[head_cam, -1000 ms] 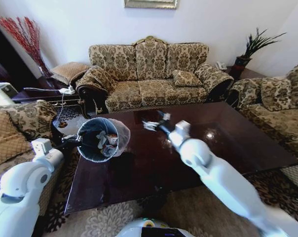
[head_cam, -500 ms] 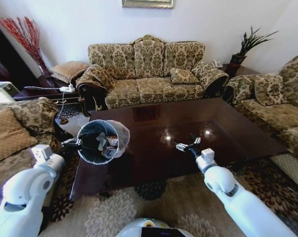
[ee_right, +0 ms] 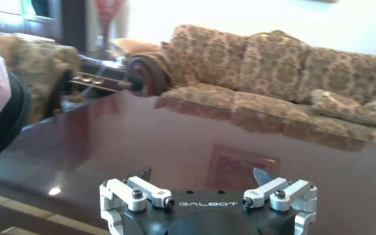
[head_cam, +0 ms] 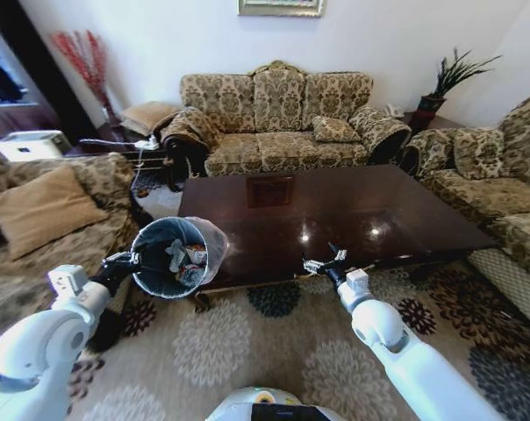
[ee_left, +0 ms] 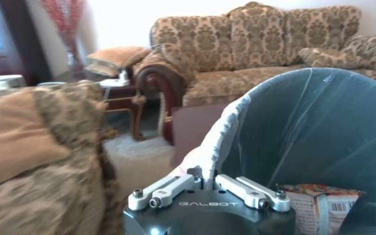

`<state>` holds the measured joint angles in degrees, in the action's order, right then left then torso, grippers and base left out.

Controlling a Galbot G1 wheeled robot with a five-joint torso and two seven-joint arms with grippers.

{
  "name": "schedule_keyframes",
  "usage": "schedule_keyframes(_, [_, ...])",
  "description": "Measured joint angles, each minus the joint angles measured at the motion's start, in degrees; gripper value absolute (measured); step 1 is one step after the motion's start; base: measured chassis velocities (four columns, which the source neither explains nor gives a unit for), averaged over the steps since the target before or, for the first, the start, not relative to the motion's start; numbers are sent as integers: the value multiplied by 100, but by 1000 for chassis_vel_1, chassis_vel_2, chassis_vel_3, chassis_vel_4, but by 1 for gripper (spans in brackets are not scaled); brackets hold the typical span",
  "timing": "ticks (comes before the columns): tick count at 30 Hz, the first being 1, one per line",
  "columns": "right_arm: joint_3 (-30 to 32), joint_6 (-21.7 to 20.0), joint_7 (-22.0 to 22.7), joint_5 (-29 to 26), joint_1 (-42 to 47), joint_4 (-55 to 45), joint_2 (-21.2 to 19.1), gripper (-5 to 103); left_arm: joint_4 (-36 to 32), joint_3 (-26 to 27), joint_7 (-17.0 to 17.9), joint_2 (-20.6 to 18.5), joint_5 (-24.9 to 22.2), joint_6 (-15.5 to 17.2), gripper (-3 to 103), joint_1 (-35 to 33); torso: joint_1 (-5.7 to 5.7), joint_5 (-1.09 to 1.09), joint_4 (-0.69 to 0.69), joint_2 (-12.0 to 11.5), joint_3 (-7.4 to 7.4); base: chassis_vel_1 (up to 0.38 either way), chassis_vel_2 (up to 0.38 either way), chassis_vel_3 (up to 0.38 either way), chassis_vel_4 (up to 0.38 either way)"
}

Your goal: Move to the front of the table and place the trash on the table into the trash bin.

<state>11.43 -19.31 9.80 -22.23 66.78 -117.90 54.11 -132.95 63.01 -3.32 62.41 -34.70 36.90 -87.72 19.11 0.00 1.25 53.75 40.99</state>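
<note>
Left gripper clamped on trash bin rim, trash inside. Right gripper spread empty, table edge just beneath fingertips.

likely a home living room, patterned sofas, coffee table, floral rug

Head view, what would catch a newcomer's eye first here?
The trash bin, held up by the left tool shut on its rim beside the table's near left corner, with wrappers already inside. Next the glossy dark table, and the right tool open, empty, at its near edge.
</note>
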Motion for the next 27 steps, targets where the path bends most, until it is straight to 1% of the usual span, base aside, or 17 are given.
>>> schedule_keyframes(3, [-32,21,-39,83,-3,26,61,100,35,-37,44,-9,14,-56,0,33,-2,2,2,1,-1,365,-306,-277,384])
schedule_keyframes(4, [-50,21,-46,96,-8,31,90,100,55,-62,45,-8,20,-58,0,46,-4,0,1,2,-2,266,-241,-241,230])
schedule_keyframes(6, [-79,21,-46,115,-37,61,135,100,76,-89,48,15,24,-58,0,56,-5,-4,-4,3,-3,200,-192,-165,169])
schedule_keyframes(8, [-114,21,-46,138,-102,115,176,100,84,-103,52,68,31,-50,0,55,-5,-3,-5,3,-3,36,-55,-118,108])
schedule_keyframes(10, [-148,23,-44,153,-184,175,216,100,81,-105,51,172,50,-4,0,13,-3,3,-7,3,-1,18,-27,-16,9])
schedule_keyframes(11, [-161,23,-43,155,-225,203,237,100,81,-109,46,244,86,16,0,-21,-1,2,-5,2,0,0,0,0,0])
schedule_keyframes(12, [-186,23,-40,158,-317,268,295,100,141,-148,34,444,233,40,0,-82,8,1,-4,-2,4,-75,28,39,-54])
schedule_keyframes(13, [-196,23,-39,161,-360,299,329,100,186,-165,37,542,310,54,0,-115,11,1,-4,-3,5,-75,49,79,-54])
schedule_keyframes(14, [-196,23,-39,161,-360,299,329,100,186,-165,37,542,310,54,0,-115,11,1,-4,-3,5,-75,49,79,-54])
schedule_keyframes(16, [-204,25,-34,191,-431,367,411,100,355,-210,-28,783,511,99,0,-231,13,0,-3,-4,6,-89,42,61,-35])
schedule_keyframes(18, [-202,28,-31,202,-443,383,439,100,423,-217,-94,840,575,109,0,-273,12,-1,-2,-4,6,-83,35,50,-15])
schedule_keyframes(20, [-173,32,-18,234,-440,409,498,100,646,-267,-248,924,740,125,0,-368,8,3,-2,-3,4,-4,2,25,10])
schedule_keyframes(21, [-142,42,0,253,-419,415,522,100,789,-311,-288,958,812,115,0,-416,3,0,-2,-2,1,0,0,0,0])
schedule_keyframes(23, [-86,58,29,291,-374,427,556,100,1058,-397,-327,1024,945,83,0,-468,-3,0,-3,0,-1,0,0,0,0])
schedule_keyframes(24, [-86,58,29,291,-374,427,556,100,1058,-397,-327,1024,945,83,0,-468,-3,0,-3,0,-1,0,0,0,0])
schedule_keyframes(26, [-62,80,48,328,-348,451,591,100,1524,-541,-414,1163,1052,-77,0,-481,-3,2,0,0,-1,0,0,0,0])
schedule_keyframes(27, [-62,91,51,338,-342,459,600,100,1861,-656,-426,1250,1139,-261,0,-432,-3,-2,0,0,-1,0,0,0,0])
